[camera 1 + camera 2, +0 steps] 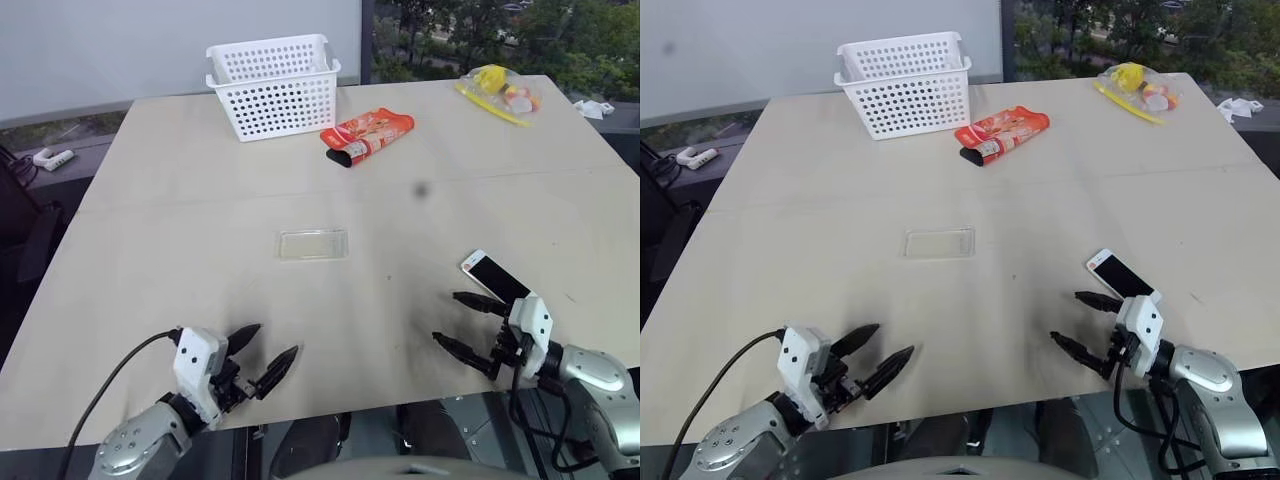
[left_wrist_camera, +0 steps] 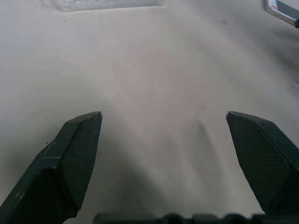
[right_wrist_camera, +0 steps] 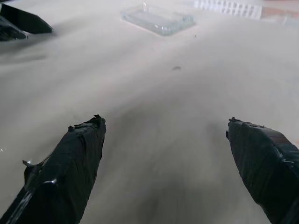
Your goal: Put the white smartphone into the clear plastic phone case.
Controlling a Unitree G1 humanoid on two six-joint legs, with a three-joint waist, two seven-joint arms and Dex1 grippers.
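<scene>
The white smartphone (image 1: 494, 277) lies flat on the table at the near right, screen up, angled. Just in front of it hovers my right gripper (image 1: 462, 322), open and empty, its far finger close to the phone's near end. The clear plastic phone case (image 1: 313, 244) rests in the middle of the table, open side up; it is also in the right wrist view (image 3: 158, 19). Near the table's front left edge, my left gripper (image 1: 264, 353) is open with nothing between its fingers. A corner of the phone (image 2: 281, 9) appears in the left wrist view.
A white perforated basket (image 1: 273, 85) stands at the back left. An orange snack packet (image 1: 367, 135) lies beside it, and a clear bag with yellow items (image 1: 498, 92) sits at the back right. The table (image 1: 180, 220) is pale wood.
</scene>
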